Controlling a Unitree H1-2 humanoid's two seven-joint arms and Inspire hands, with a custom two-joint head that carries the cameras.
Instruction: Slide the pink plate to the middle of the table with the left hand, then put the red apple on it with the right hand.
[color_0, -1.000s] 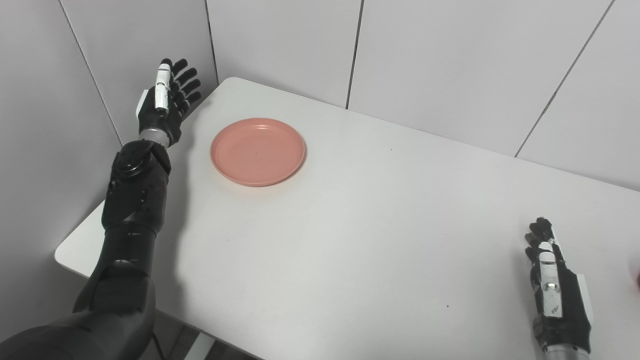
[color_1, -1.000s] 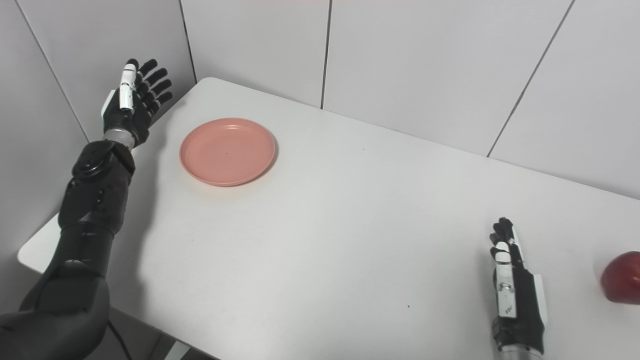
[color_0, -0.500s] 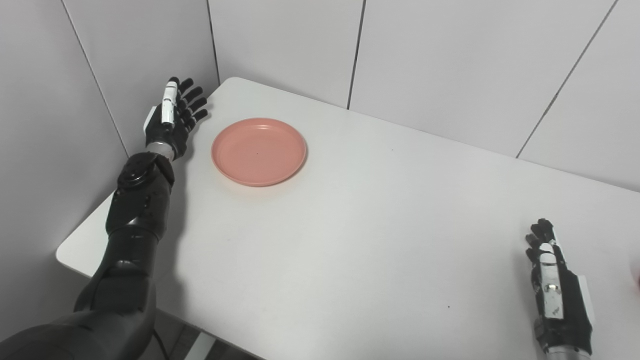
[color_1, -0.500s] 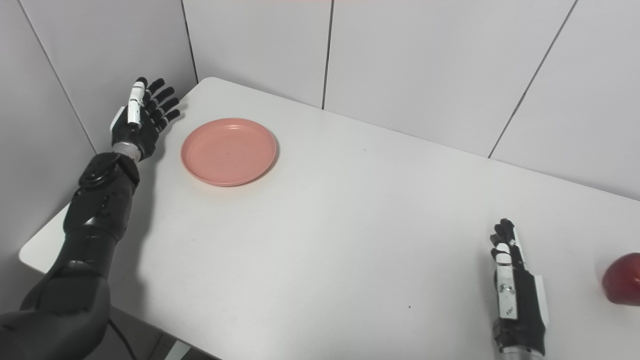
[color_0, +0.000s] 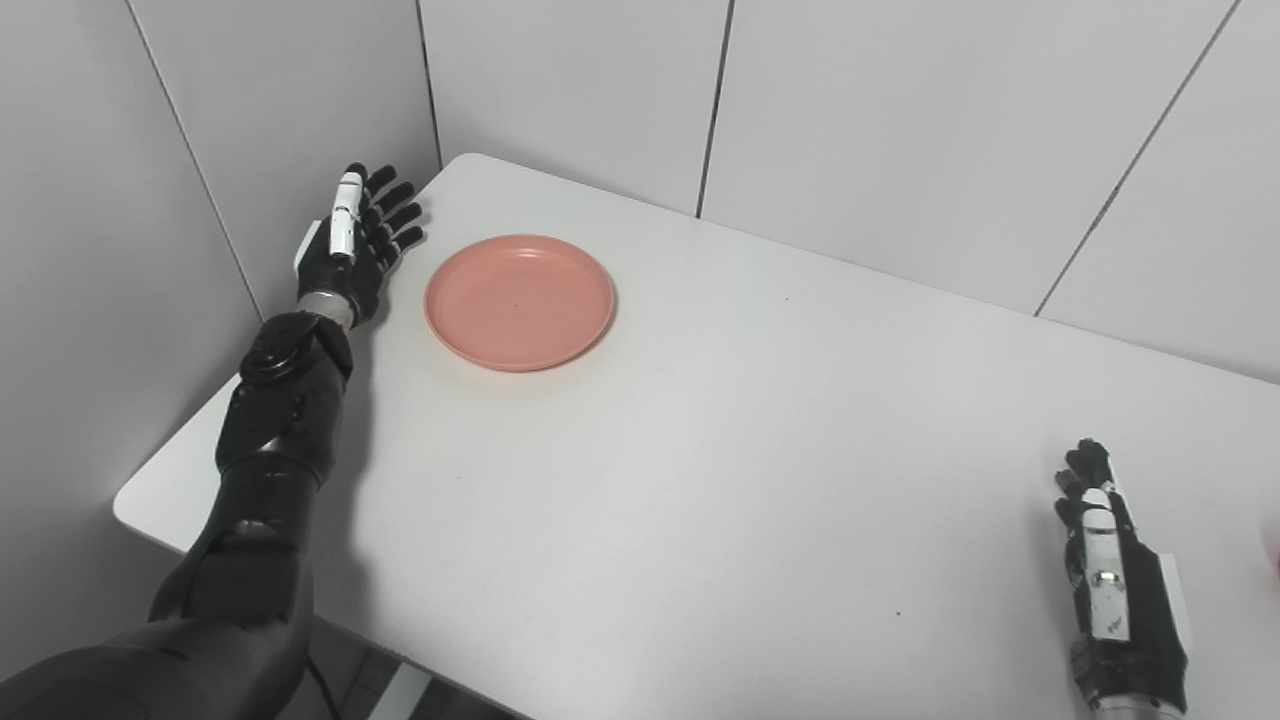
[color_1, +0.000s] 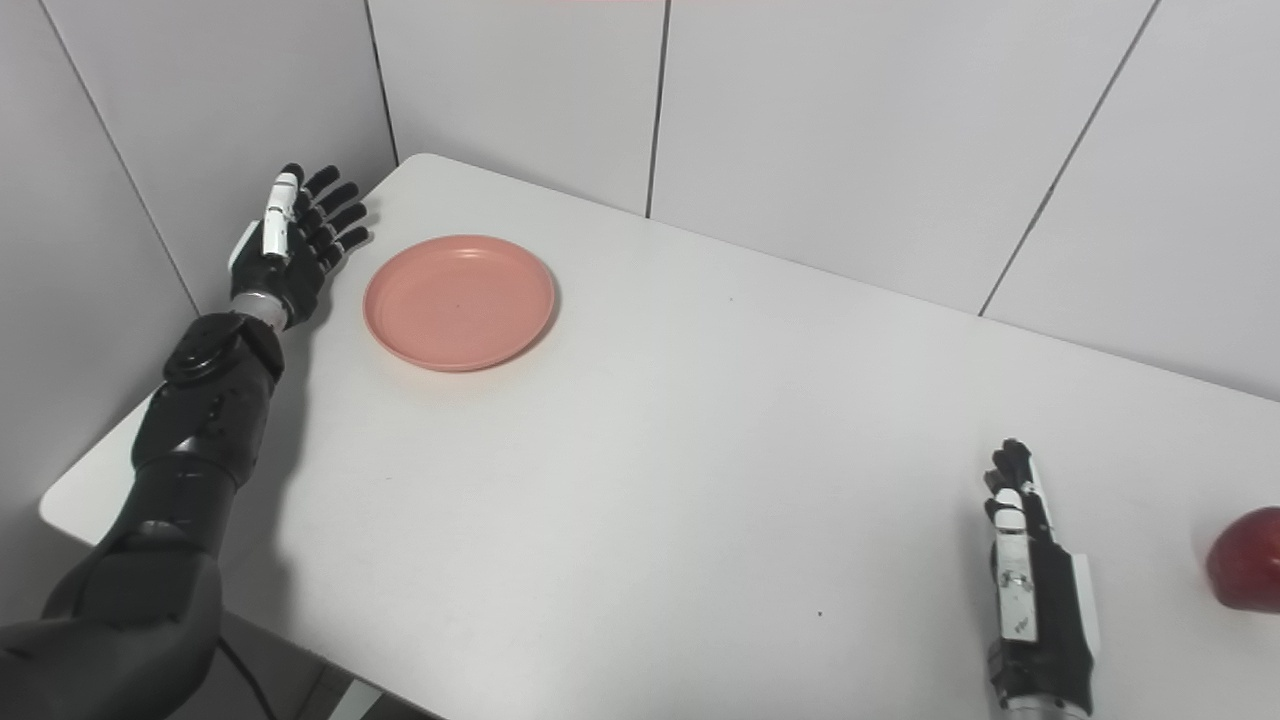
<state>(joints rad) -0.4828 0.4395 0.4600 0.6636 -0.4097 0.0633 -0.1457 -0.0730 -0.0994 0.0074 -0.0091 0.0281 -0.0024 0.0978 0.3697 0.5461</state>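
Note:
A pink plate (color_0: 519, 301) lies empty on the white table (color_0: 720, 470) near its far left corner. My left hand (color_0: 355, 245) is open, fingers spread, just left of the plate at the table's left edge, apart from the plate. A red apple (color_1: 1245, 558) sits at the right edge of the right eye view; in the left eye view only a sliver shows. My right hand (color_1: 1030, 585) rests on the table near the front right, fingers straight, holding nothing, left of the apple.
Grey wall panels (color_0: 560, 90) stand close behind the table and along its left side, right beside my left hand. The table's rounded front-left corner (color_0: 135, 505) is near my left forearm.
My left hand has come down and to the right, closer to the plate's left rim. The right hand, plate and apple have stayed put.

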